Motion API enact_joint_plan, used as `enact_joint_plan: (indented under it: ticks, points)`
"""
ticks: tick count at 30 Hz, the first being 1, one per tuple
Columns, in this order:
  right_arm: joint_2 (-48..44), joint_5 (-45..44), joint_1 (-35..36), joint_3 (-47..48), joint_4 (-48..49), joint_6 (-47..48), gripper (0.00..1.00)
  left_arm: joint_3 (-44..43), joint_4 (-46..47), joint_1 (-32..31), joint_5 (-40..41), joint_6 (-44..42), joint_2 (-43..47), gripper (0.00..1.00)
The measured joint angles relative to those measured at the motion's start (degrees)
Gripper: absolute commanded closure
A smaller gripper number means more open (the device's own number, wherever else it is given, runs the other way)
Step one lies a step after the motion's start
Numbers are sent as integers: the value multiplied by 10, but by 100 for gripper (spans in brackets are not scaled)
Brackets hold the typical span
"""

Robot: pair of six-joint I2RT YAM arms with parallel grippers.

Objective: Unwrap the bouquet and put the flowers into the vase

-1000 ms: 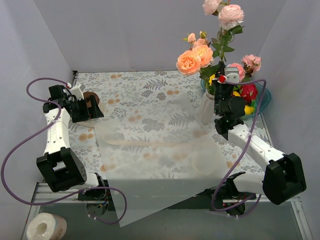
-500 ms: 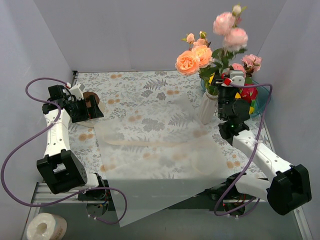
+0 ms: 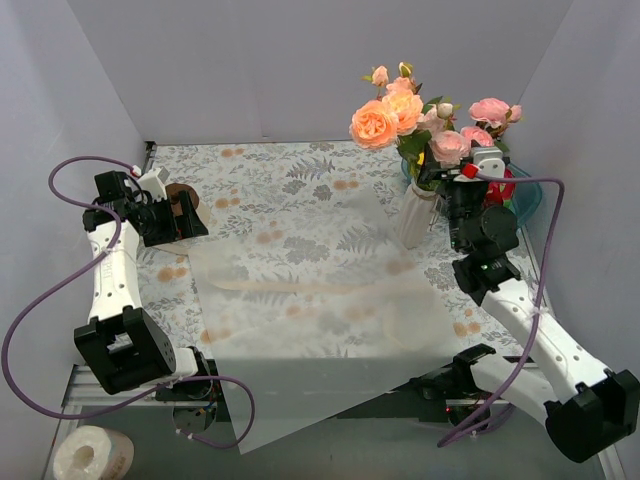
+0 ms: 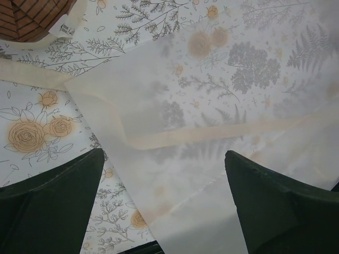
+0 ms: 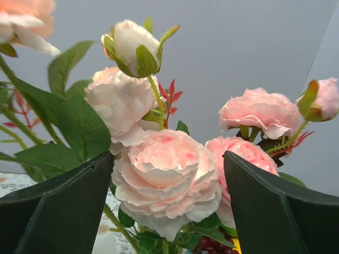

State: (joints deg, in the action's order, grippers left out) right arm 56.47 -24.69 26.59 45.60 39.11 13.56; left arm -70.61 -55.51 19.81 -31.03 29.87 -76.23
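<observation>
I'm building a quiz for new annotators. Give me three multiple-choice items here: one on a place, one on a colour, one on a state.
1. Where does the vase stand? A far left; B far right, beside the blue bowl; C near edge.
2. What colour is the largest rose? A peach; B red; C white.
3. How is the wrapping paper? A coned round stems; B crumpled; C spread flat.
Key: B, the vase rises next to the blue bowl; A, its petals are peach; C, it lies open and flat.
</observation>
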Motion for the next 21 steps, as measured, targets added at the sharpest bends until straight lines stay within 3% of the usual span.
enact_joint_plan:
  ticks: [10,21]
  points:
    - [-83,120,19,87,-185,-19,4,-7,-5,0,-14,15,0,2]
    - [-189,187,24,58,-432,-90,2,34,2,0,-19,28,9,2]
